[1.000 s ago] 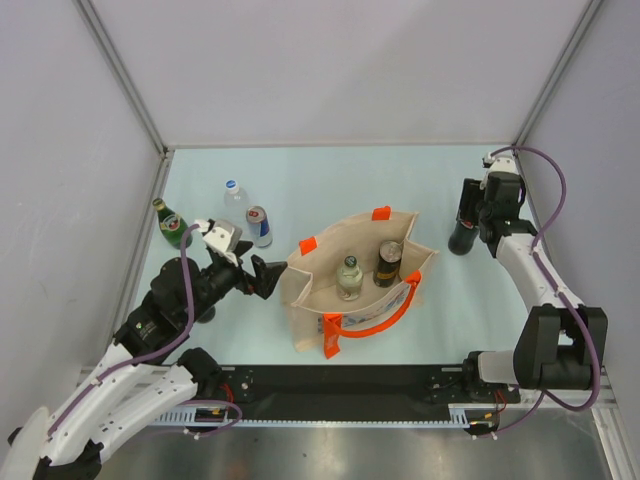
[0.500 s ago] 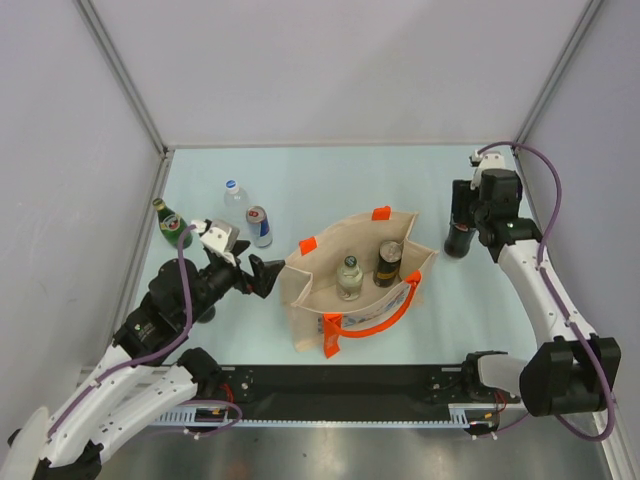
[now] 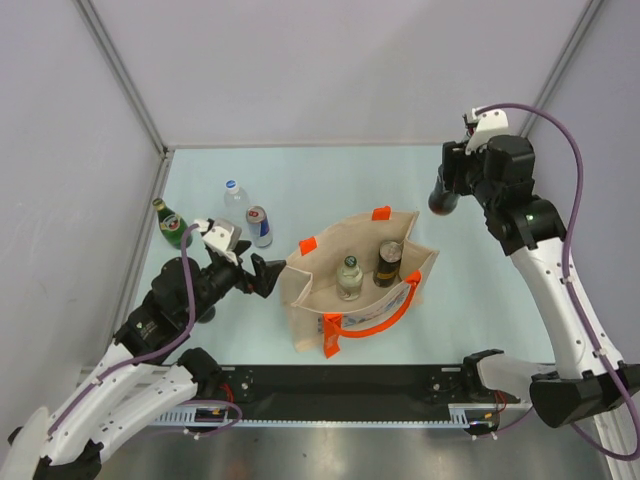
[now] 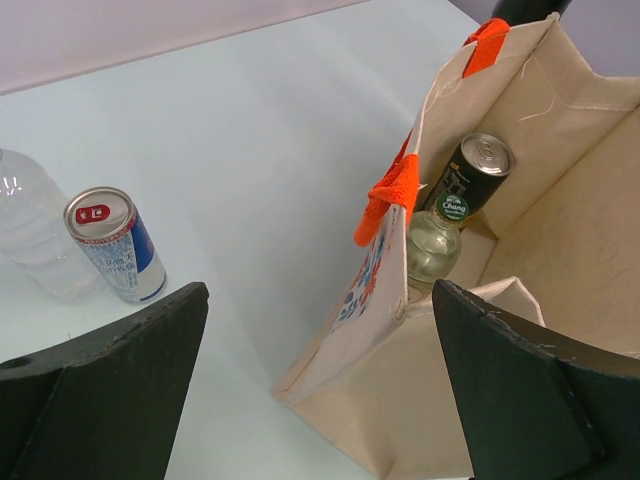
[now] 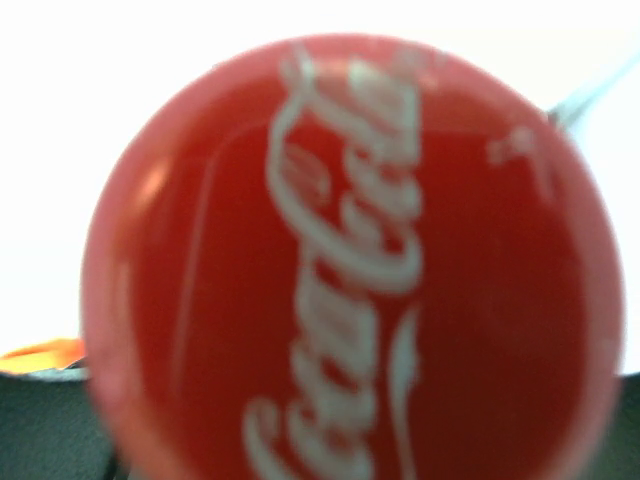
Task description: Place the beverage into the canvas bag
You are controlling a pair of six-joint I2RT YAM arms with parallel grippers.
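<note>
- Top view: right gripper (image 3: 447, 178) clamps the cola bottle (image 3: 441, 200) behind the canvas bag (image 3: 300, 290), outside it; left gripper (image 3: 268, 278) gapes wide beside the bag, holding nothing.
- Left wrist: 2 drinks (image 4: 435, 235) stand inside the bag, 1 can (image 4: 112, 245) on the desk (image 4: 250, 130).
- Right wrist: the bottle's red cap (image 5: 350, 270) fills everything, blurred.

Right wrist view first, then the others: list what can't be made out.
- Right wrist view: the red cap, blurred, fills the frame and hides everything below it.
- Top view: the dark bottle in the right gripper has a label too small to read; the wrist hides the fingertips.
- Left wrist view: the canvas bag is cut off right and bottom; its blue print, seen edge-on, is unreadable.
</note>
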